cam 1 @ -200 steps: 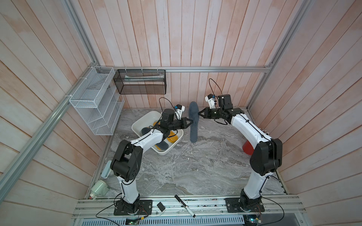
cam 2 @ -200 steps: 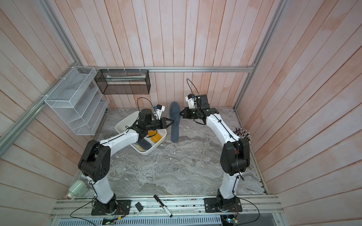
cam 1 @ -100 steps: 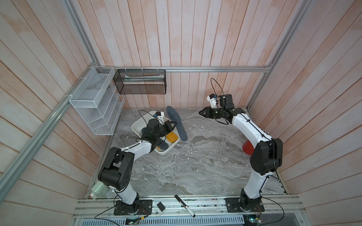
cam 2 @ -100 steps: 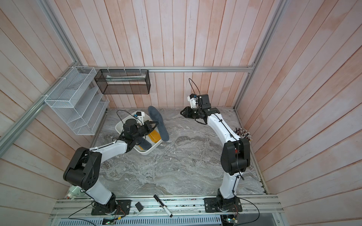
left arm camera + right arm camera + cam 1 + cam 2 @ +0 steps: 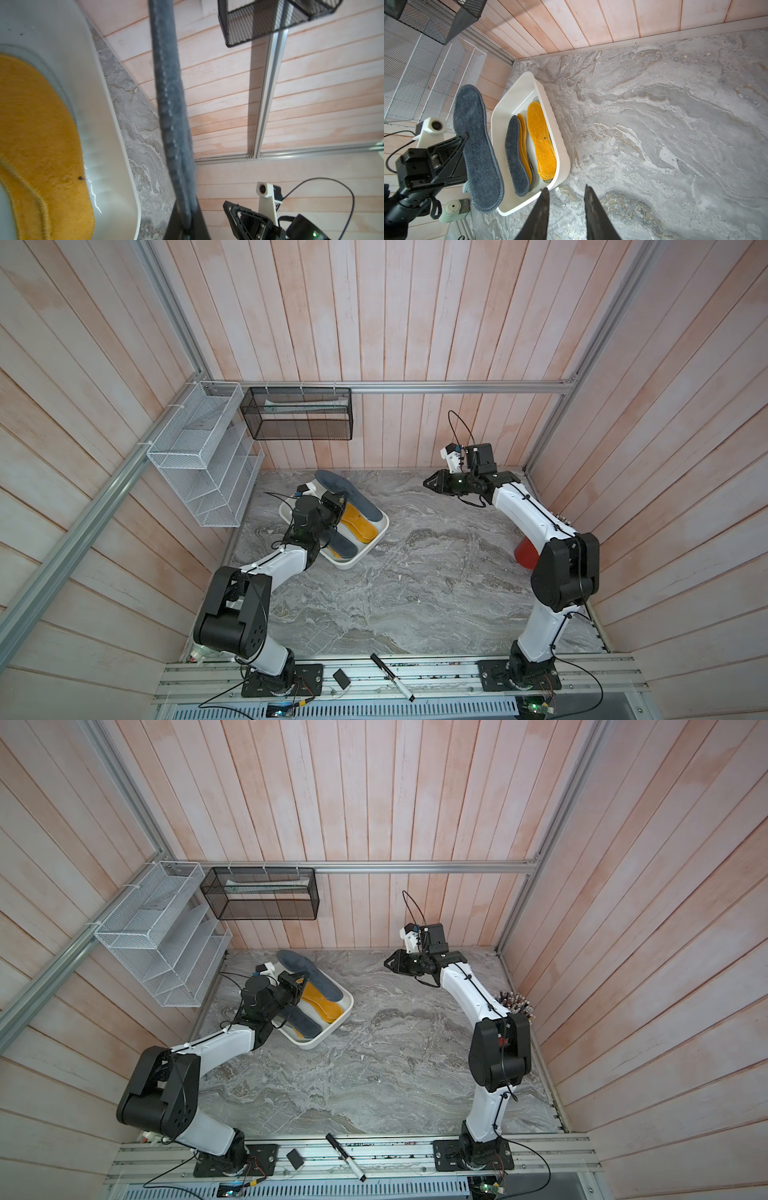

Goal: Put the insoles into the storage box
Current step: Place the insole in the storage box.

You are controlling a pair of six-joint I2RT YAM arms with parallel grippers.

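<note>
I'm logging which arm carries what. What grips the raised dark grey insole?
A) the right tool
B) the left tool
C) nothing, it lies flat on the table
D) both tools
B: the left tool is shut on the edge of the raised dark grey insole, while the right tool stands open and empty, well apart from it.

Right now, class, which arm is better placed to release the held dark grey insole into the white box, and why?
Left. The left gripper is shut on the dark grey insole right at the storage box; the right gripper is open, empty and across the table.
</note>
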